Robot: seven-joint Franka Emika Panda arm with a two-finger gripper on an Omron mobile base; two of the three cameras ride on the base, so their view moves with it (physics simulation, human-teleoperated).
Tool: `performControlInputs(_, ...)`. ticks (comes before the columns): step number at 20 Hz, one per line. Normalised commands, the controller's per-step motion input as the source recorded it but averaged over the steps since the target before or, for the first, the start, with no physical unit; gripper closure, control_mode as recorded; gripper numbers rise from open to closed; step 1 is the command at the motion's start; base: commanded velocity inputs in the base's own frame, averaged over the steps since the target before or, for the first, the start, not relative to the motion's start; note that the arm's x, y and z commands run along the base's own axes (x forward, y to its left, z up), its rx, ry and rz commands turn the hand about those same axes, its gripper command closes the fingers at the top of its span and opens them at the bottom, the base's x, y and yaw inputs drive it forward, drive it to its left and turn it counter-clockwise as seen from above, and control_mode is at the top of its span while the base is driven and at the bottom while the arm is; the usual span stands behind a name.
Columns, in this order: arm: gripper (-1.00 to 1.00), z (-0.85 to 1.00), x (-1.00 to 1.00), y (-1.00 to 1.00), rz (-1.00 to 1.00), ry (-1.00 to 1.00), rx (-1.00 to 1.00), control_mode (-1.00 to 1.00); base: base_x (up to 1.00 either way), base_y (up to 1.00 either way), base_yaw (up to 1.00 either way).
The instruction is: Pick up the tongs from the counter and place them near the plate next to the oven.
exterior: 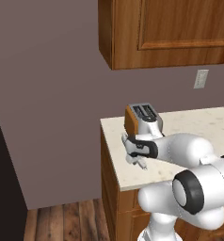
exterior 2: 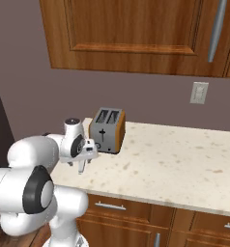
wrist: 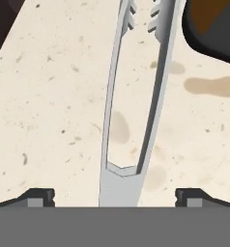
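The gripper (wrist: pixel 115 197), jaws wide apart, hangs over the hinge end of the tongs (wrist: pixel 136 96), which lie flat on the beige surface (wrist: pixel 49 106). They look light, stiff and slick, so the joined end or both narrow arms just past it seems the surest hold. Beyond their ridged tips, the toaster (exterior 2: pixel 107 129) stands close and may crowd the lift.

Item count: one pair of tongs (wrist: pixel 131 96), two arms joined at a single hinge end at 6 o'clock in the hand view. One toaster (exterior 2: pixel 107 129) with two slots. One worktop (exterior 2: pixel 184 164). One wall outlet (exterior 2: pixel 199 92). One claw (exterior 2: pixel 81 166) with two fingers. Two drawer handles, one upper-cabinet handle (exterior 2: pixel 216 30).
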Motion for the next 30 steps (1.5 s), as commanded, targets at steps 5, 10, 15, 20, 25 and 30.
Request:
performControlInputs(5, -1.00, 0.00, 0.00, 0.00, -0.10, 0.06, 0.01, -1.00, 0.00, 0.00, 0.00)
performControlInputs(10, -1.00, -0.11, -0.05, 0.00, -0.09, 0.00, 0.00, -1.00, 0.00, 0.00, 0.00)
performControlInputs(15, -1.00, -0.07, -0.05, 0.00, -0.11, -0.01, 0.00, -1.00, 0.00, 0.00, 0.00)
performControlInputs(20, -1.00, -0.09, -0.16, 0.00, -0.09, -0.01, 0.00, -1.00, 0.00, 0.00, 0.00)
performControlInputs(25, -1.00, -0.34, -0.18, 0.00, -0.09, 0.00, 0.00, -1.00, 0.00, 0.00, 0.00)
performControlInputs(30, -1.00, -0.30, -0.01, 0.00, -0.06, 0.00, 0.00, -1.00, 0.00, 0.00, 0.00)
